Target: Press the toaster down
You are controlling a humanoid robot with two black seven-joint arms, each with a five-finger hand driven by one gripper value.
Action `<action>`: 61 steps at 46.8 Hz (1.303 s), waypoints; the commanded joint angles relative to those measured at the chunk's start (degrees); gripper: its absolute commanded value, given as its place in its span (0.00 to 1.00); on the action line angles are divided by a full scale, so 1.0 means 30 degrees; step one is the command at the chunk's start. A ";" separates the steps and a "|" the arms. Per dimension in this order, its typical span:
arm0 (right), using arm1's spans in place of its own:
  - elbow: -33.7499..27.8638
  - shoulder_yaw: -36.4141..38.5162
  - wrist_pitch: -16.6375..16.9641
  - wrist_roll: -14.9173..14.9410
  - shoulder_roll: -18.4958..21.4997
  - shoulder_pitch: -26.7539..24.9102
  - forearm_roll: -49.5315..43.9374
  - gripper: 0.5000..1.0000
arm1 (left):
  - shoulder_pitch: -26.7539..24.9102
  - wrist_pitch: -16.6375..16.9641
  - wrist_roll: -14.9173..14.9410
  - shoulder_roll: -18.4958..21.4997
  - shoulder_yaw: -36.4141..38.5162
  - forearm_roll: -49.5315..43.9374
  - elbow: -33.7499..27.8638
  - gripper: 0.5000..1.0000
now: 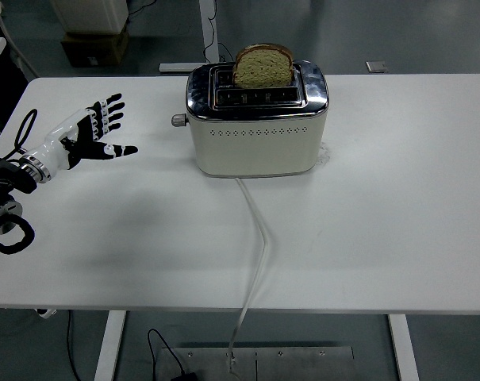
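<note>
Toaster (257, 127) well right of open-fingered left hand (87, 133)

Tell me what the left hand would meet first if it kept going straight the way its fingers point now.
Probably the toaster: the left hand, open, points right and slightly up across the bare table, a line that seems to run toward the toaster. Depth is unclear.

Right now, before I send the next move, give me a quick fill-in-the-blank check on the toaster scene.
1. A slice of ____ stands up out of the toaster.
2. The left hand has its fingers ____ and holds nothing.
3. The toaster's knob sticks out of the side facing the ____ hand.
4. The white cord runs from the toaster over the table's ____ edge.

Missing words: bread; spread; left; near
</note>
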 commanded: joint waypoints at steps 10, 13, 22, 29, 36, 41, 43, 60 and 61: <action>-0.0002 0.0000 0.0000 0.0000 0.0000 0.0000 0.0000 1.00 | 0.0116 0.0121 0.0022 -0.0057 -0.0055 -0.3846 0.0351 1.00; 0.0027 0.0000 0.0000 0.0000 0.0000 0.0000 0.0000 1.00 | 0.0175 0.0121 0.0051 -0.0086 -0.0055 -0.4081 0.0380 1.00; -0.0002 0.0000 0.0000 0.0000 0.0000 0.0000 0.0000 1.00 | 0.0175 0.0150 0.0139 -0.0203 -0.0084 -0.5309 0.0585 1.00; -0.0002 0.0000 0.0000 0.0000 0.0000 0.0000 0.0000 1.00 | 0.0087 0.0208 0.0168 -0.0261 -0.0084 -0.7243 0.0965 1.00; -0.0002 0.0000 0.0000 0.0000 0.0000 0.0000 0.0000 1.00 | -0.0088 0.0209 0.0227 -0.0875 -0.0405 -0.8036 0.1814 1.00; -0.0002 0.0000 0.0000 0.0000 0.0000 0.0000 0.0000 1.00 | -0.0235 0.0209 0.0227 -0.1667 -0.1429 -0.8066 0.2371 1.00; -0.0001 0.0000 0.0000 0.0000 0.0000 0.0000 0.0000 1.00 | -0.0235 0.0238 0.0227 -0.1901 -0.1898 -0.8066 0.2576 1.00; -0.0002 0.0000 0.0000 0.0000 0.0000 0.0000 0.0000 1.00 | -0.0206 0.0091 0.0285 -0.3864 -0.4185 -0.9354 0.4364 1.00; -0.0002 0.0000 0.0000 0.0000 0.0000 0.0000 0.0000 1.00 | -0.0206 0.0091 0.0285 -0.3952 -0.4186 -0.9442 0.4364 1.00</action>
